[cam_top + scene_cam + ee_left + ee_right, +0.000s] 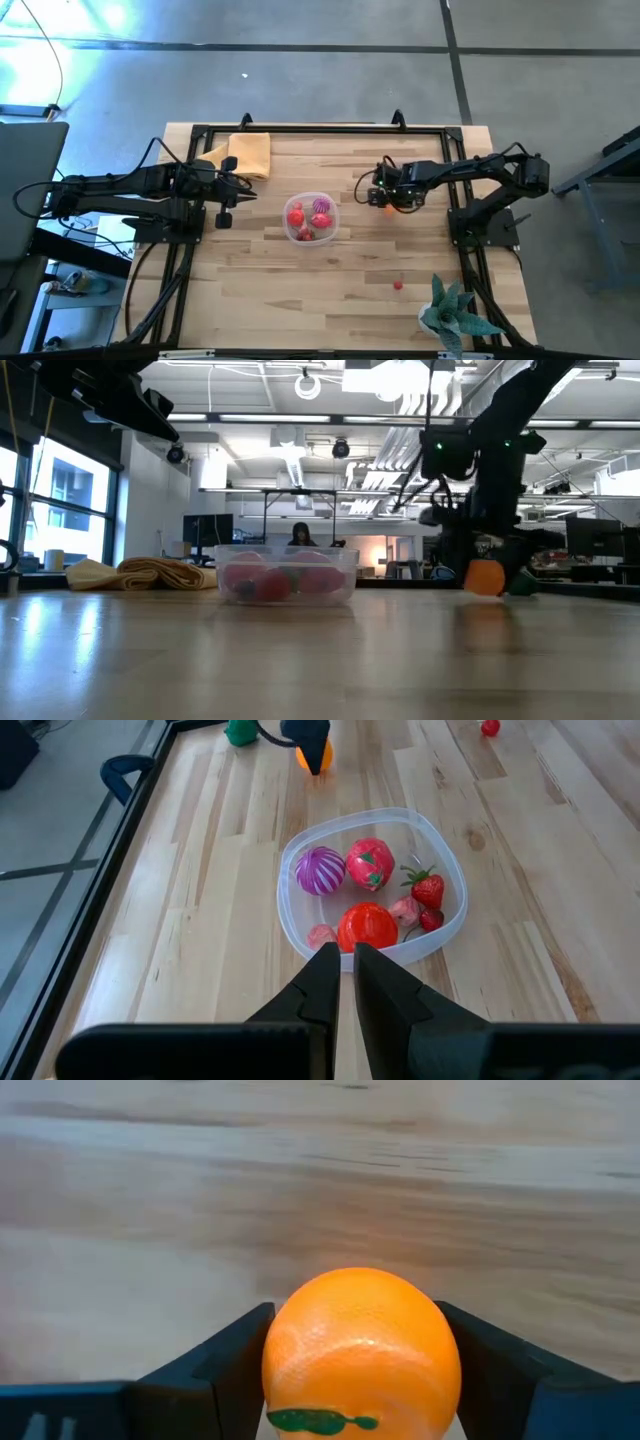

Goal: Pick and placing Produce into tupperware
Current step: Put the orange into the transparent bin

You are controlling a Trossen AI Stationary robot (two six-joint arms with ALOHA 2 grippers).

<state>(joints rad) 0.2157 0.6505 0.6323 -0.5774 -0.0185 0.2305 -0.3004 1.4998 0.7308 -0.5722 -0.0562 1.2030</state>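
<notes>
The clear tub (311, 217) stands mid-table and holds several toy fruits: a purple striped ball (320, 871), red ones (367, 925) and a strawberry (427, 887). My right gripper (386, 198) is to the tub's right, shut on a toy orange (360, 1350). The orange also shows in the low view (485, 577). A green toy (240, 732) lies beside it. A small red toy (398, 285) lies near the front right. My left gripper (340, 970) is shut and empty, to the left of the tub. My right gripper pinches the orange by its two opposite sides (285, 1350), one finger on each. The fingers (225, 1350) come from above, pointing down. The orange sits low at the table top (485, 592). I cannot tell whether it touches the wood.
A folded yellow-orange cloth (245, 152) lies at the far left of the table. A spiky teal plant (455, 315) stands at the front right corner. A black frame (320, 128) runs around the table edges. Bare wood lies in front of the tub.
</notes>
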